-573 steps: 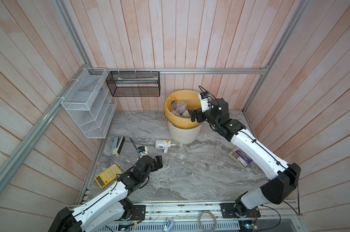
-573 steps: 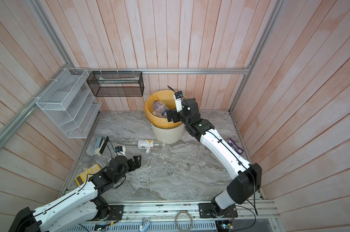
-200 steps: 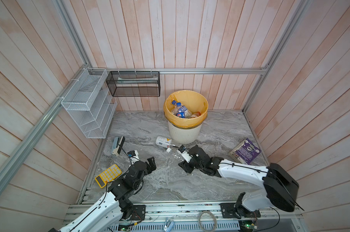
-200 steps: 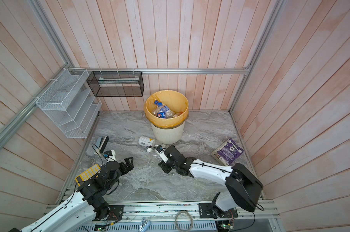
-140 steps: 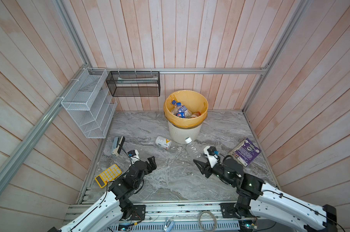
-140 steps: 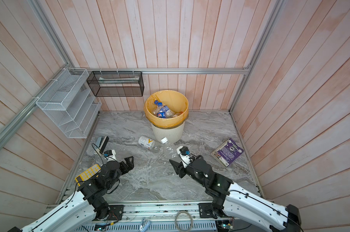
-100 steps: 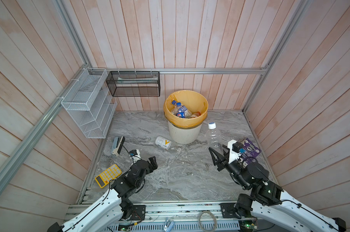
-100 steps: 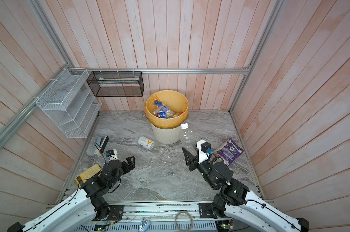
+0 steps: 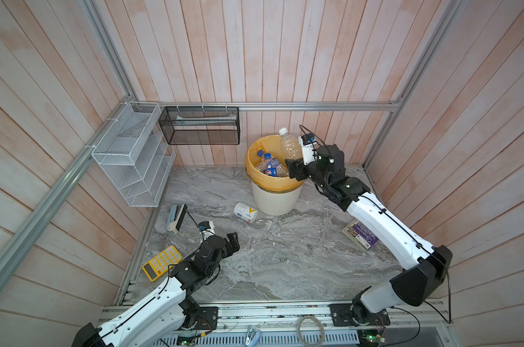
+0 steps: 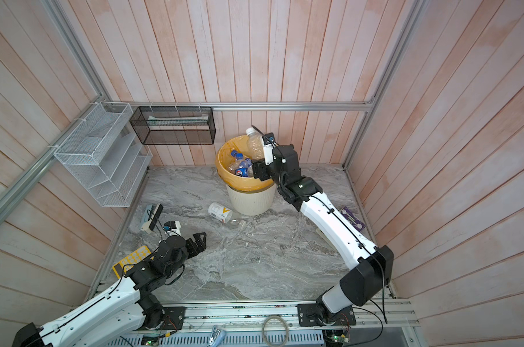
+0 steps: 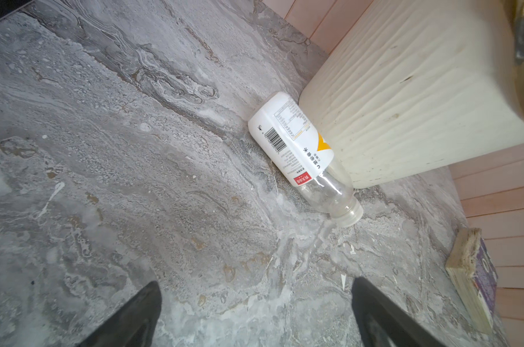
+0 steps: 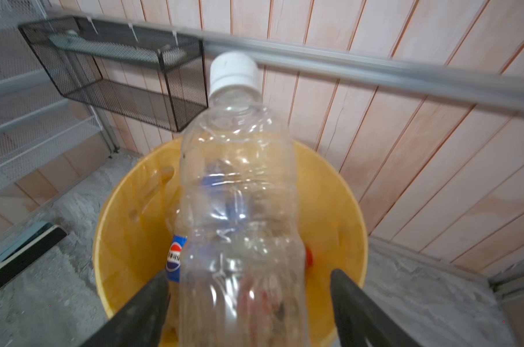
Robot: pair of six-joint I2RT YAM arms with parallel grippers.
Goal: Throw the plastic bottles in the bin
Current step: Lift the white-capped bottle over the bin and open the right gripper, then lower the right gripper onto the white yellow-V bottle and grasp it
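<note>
Above the grey marbled tabletop (image 9: 284,264), my right gripper (image 12: 248,278) has just spread wide over the round cream-white ribbed bin (image 9: 272,198) with its yellow-orange liner. The clear white-capped plastic bottle (image 12: 239,180) stands cap-up, loose between the jaws; I judge it will drop in. Half a second earlier I carried it at the near right. My left gripper (image 11: 254,284) hangs wide open and empty, and a white-labelled bottle (image 11: 293,144) lies at the bin's foot.

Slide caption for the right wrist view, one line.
Right end effector, jaws open, with a clear white-capped bottle cap up between them over the yellow-lined bin.
</note>
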